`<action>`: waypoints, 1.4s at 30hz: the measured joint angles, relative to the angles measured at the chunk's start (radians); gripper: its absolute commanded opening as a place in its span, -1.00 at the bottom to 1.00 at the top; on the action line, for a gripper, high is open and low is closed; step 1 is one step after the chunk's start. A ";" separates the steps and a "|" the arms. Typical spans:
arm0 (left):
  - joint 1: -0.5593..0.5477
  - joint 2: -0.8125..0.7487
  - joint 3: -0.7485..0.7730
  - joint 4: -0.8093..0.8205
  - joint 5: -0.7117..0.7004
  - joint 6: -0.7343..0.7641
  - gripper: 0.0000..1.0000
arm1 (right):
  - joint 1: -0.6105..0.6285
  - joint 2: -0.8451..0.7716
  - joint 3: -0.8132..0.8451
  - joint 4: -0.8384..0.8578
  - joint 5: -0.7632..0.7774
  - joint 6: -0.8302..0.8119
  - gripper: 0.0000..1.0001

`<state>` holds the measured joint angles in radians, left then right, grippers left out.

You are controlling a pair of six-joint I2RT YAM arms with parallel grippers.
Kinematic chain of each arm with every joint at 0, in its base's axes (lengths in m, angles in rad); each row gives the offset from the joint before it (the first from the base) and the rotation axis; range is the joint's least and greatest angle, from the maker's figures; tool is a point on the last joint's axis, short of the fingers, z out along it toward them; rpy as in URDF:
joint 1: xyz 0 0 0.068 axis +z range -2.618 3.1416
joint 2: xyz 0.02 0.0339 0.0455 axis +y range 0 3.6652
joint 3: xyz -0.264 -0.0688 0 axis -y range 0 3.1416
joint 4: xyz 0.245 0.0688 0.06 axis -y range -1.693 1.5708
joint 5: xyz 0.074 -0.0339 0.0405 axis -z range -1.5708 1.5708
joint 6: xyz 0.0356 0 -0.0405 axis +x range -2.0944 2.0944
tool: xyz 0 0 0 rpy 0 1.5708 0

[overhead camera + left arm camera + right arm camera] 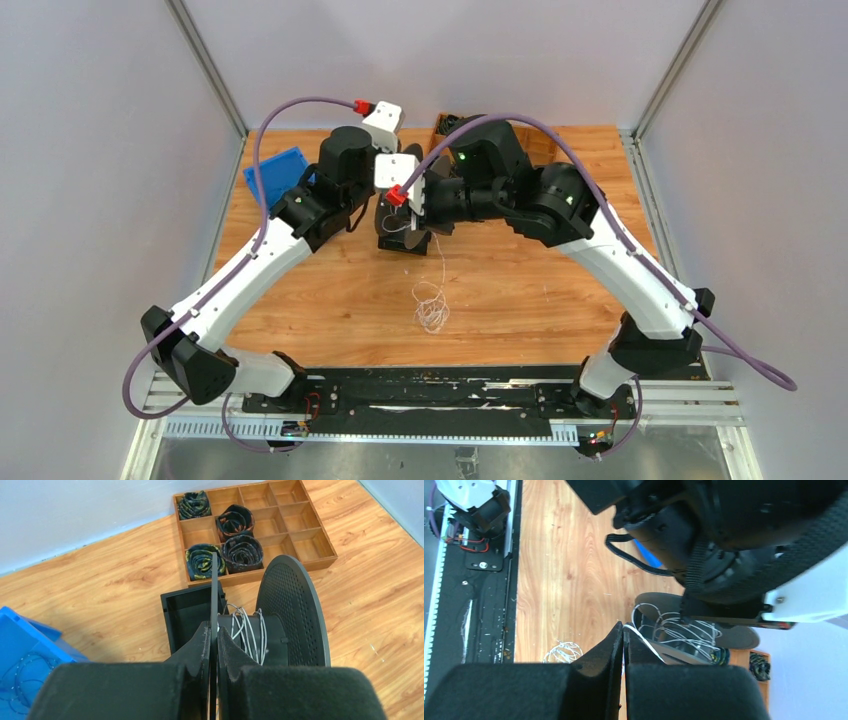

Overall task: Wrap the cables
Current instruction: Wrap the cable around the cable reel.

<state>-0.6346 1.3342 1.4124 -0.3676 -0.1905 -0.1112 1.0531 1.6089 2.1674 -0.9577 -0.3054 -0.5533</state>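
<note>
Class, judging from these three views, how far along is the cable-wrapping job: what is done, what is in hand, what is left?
Done: several turns of white cable lie round the hub of the black spool. In hand: the left gripper clamps one spool flange, and the right gripper pinches the cable. Left: a loose tangle on the table is not yet wound on.

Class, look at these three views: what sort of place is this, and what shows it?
Probably a robotics lab test cell: a wooden table boxed in by plain panels on aluminium posts, left arm and right arm bolted to a base rail.
</note>
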 measured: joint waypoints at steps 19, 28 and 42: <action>-0.081 0.019 -0.049 0.031 -0.006 0.087 -0.99 | -0.220 -0.013 0.067 0.004 -0.001 -0.060 -0.99; -0.081 -0.007 -0.095 0.055 0.129 0.114 -0.99 | -0.372 -0.047 0.019 0.050 -0.064 -0.065 -0.99; -0.081 -0.055 -0.113 0.075 0.356 0.175 -0.99 | -0.647 -0.012 -0.072 0.092 -0.205 -0.071 -0.99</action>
<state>-0.7158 1.2797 1.2995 -0.2928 0.1658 0.0635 0.4061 1.5967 2.0949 -0.8658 -0.5106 -0.6239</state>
